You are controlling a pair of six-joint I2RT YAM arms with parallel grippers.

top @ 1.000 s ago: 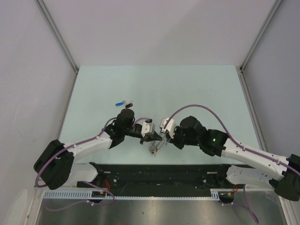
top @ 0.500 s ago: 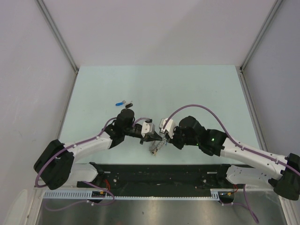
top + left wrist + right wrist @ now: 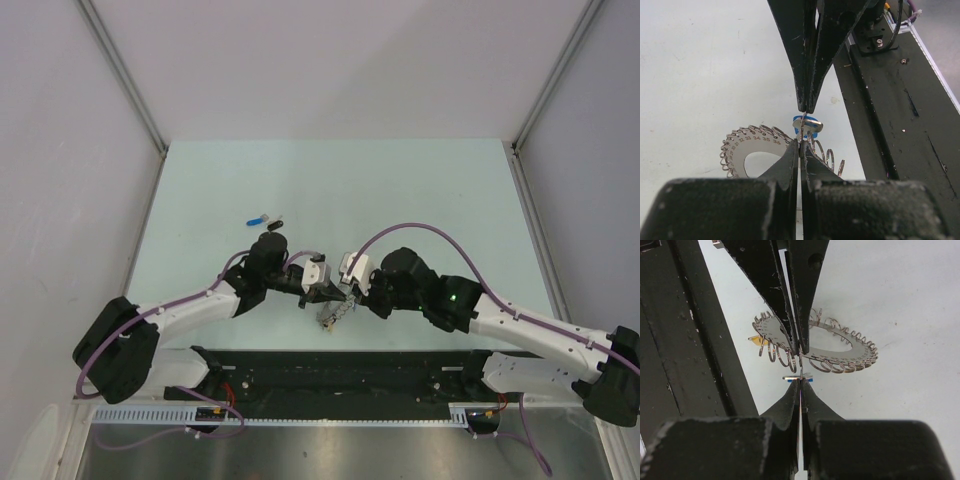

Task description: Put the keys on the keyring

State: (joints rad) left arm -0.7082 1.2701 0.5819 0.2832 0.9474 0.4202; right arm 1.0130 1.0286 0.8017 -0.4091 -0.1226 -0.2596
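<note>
- A black base plate runs along the near edge of the bench, with a white slotted cable tray in front of it. Both arms are bolted here and lean in toward each other.
- The left hand is closed tight. Its tips sit on the rim of the keyring, among the wire loops.
- The right hand is also pinched shut, tip to tip with the left. It nips a thin wire near a blue key just beside the ring's edge.
- A thin wire runs between the two sets of tips. Whether it is a loop of the ring I cannot tell.
- The keyring is a flat grey disc with a wide hole and small numbers printed round it. It hangs from the tips of the two hands, close to the base plate. In the right wrist view it looks tilted.
- A yellow key peeks out at the ring's fringe on the side toward the base plate.
- The crossed black fingers hide the meeting point from above, and each wrist camera's own fingers fill the bottom of its view.
- A purple cable arches over the right arm.
- Farther out to the left, well apart from the hands, a loose blue key and a black key lie side by side.
- The bench is pale mint green and matt.
- Plain white walls close it in on three sides, with metal posts at the corners.
</note>
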